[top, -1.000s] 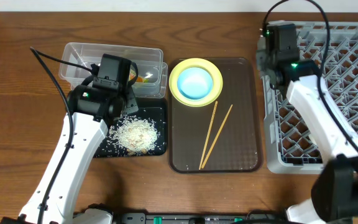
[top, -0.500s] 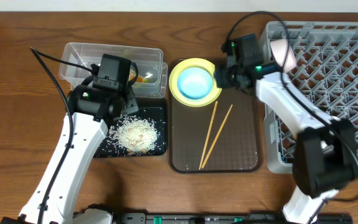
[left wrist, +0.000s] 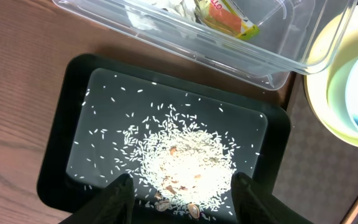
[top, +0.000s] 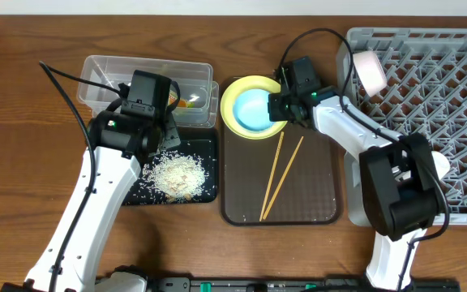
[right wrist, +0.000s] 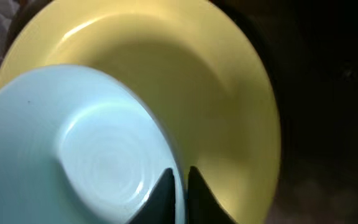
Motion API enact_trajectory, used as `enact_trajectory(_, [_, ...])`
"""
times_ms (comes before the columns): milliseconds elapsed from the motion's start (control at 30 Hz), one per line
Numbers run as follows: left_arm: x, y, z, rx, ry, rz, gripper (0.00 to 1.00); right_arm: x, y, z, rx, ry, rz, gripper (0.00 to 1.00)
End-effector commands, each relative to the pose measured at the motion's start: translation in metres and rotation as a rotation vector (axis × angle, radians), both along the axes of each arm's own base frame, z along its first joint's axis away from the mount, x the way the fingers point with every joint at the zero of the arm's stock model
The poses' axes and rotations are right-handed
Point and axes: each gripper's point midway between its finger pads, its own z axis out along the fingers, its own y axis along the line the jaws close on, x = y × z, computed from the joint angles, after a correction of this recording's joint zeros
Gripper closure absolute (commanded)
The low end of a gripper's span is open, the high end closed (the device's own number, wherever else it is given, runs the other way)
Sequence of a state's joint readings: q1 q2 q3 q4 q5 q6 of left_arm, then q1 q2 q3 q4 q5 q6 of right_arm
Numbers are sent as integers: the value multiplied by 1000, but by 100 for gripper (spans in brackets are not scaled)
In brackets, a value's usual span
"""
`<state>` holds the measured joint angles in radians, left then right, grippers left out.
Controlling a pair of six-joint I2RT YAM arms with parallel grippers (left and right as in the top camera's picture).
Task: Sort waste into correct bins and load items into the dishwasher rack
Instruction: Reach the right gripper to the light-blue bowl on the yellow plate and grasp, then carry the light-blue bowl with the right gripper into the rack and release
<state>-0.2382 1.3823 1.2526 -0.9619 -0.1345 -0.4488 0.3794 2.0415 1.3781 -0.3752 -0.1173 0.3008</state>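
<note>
The step in hand seems to be loading the blue bowl (right wrist: pixel 73 149) into the dishwasher rack (top: pixel 444 97), where a pink cup (top: pixel 369 69) sits. The bowl lies inside the yellow bowl (right wrist: pixel 216 106) on the brown tray (top: pixel 314 195), beside the chopsticks (top: pixel 278 174). The right fingers (right wrist: pixel 163 199) stand close together at its rim; I cannot tell if they pinch it. Next, probably a firm grip and a lift. The left fingers (left wrist: pixel 120 199) are spread above the black tray (left wrist: pixel 61 155) of rice (left wrist: pixel 185 158). The clear bin (left wrist: pixel 229 53) holds wrappers.
</note>
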Motion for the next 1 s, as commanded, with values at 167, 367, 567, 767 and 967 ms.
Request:
enact_trajectory(167, [1, 2, 2, 3, -8, 10, 46, 29, -72, 123, -143, -318, -114, 99])
enact_trajectory(367, [1, 2, 3, 3, -8, 10, 46, 36, -169, 207, -462, -542, -257, 99])
enact_trajectory(567, [2, 2, 3, 2, -11, 11, 46, 38, -257, 235, -844, -563, -302, 99])
enact_trajectory(767, [2, 1, 3, 2, -15, 11, 46, 40, -338, 237, -1117, -489, -380, 99])
enact_trajectory(967, [2, 1, 3, 2, -15, 11, 46, 41, -385, 228, -1275, -424, -498, 99])
